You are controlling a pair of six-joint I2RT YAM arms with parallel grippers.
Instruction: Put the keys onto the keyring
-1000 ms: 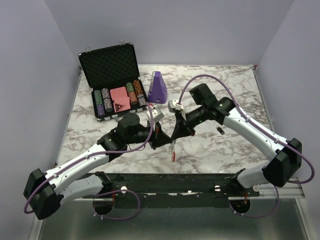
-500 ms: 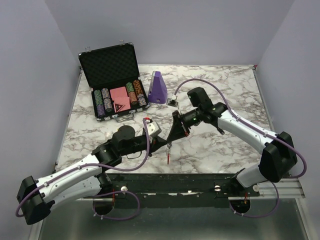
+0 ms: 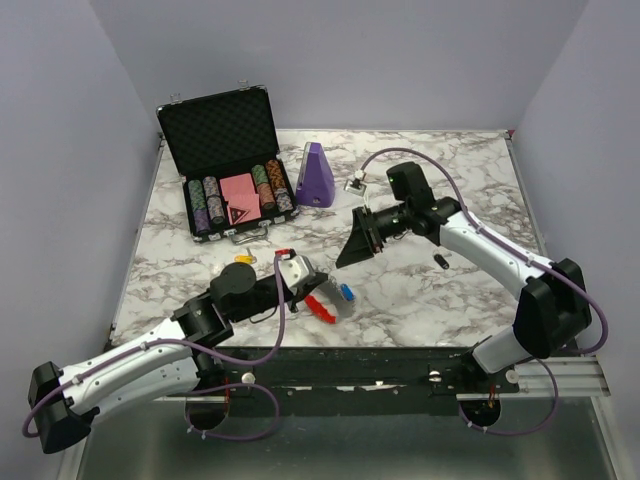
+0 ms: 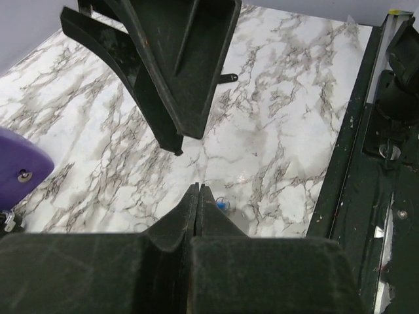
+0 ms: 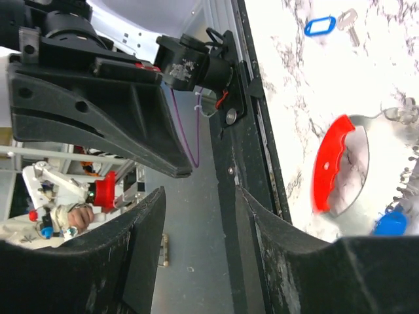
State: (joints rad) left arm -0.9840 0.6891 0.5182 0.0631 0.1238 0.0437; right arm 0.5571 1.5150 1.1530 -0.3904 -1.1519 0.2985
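The keyring, a red arc with silvery metal, lies flat on the marble near the front edge; it also shows in the right wrist view. A blue-tagged key lies beside it. My left gripper is shut just left of the ring, with nothing visible between its fingers. My right gripper hangs open above the table, apart from the ring. Another blue-tagged key, a yellow-tagged key and a slim black key lie loose.
An open black case with poker chips stands at the back left. A purple wedge-shaped object sits beside it. The table's black front rail runs close to the keyring.
The right gripper has opened and drawn back from the left one. The keyring, which hung between the two grippers, now lies on the table. The left gripper has barely moved.
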